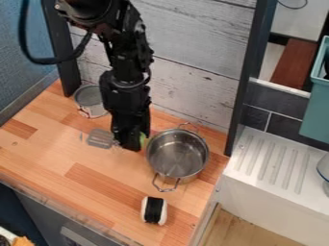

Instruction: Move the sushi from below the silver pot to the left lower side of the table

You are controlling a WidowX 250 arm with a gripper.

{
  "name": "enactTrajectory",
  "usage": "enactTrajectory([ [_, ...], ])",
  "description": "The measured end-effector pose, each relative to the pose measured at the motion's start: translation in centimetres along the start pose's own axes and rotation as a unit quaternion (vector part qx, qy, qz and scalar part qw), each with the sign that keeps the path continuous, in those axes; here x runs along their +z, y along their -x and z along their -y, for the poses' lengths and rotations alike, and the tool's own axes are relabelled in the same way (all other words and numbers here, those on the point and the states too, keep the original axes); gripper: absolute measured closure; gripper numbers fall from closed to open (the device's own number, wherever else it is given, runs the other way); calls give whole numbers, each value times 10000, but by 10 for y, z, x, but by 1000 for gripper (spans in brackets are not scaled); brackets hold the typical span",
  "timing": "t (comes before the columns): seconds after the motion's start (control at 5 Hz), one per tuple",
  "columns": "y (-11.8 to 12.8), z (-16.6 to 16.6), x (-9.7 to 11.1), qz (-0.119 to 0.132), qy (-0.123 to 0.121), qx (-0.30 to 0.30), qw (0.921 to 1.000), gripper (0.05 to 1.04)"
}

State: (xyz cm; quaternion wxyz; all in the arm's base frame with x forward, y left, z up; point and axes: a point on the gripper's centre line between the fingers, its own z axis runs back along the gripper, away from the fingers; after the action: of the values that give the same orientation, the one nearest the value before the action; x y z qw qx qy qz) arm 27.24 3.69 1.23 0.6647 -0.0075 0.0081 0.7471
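The black gripper [132, 142] hangs low over the wooden table, just left of the silver pot [177, 154]. The pot stands upright near the back right, with one wire handle toward the wall and one toward the front. In front of the pot, apart from it, lies the sushi [154, 210], white with a black band around its middle. It is near the table's front right, well away from the gripper.
Beside the gripper's left is a grey spatula head [100, 138]. A green thing [144, 140] shows between gripper and pot, partly hidden. A metal strainer or cup [90, 100] stands at the back left. A white ribbed sink board [273, 161] borders the right.
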Motion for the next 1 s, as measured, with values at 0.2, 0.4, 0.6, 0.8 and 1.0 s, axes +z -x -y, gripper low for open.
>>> enactTrajectory([
  [0.2, 33, -7, 2, -299, 1, -155, 9994, 660],
  [0.4, 63, -11, -2, -477, 48, -419, 9980, 660],
  [0.6, 97, -17, -1, -684, 83, -815, 9943, 660],
  [0.8, 121, -19, -7, -1000, -22, -1001, 9899, 660],
  [1.0, 134, -29, -14, -996, -188, -1115, 9886, 660],
])
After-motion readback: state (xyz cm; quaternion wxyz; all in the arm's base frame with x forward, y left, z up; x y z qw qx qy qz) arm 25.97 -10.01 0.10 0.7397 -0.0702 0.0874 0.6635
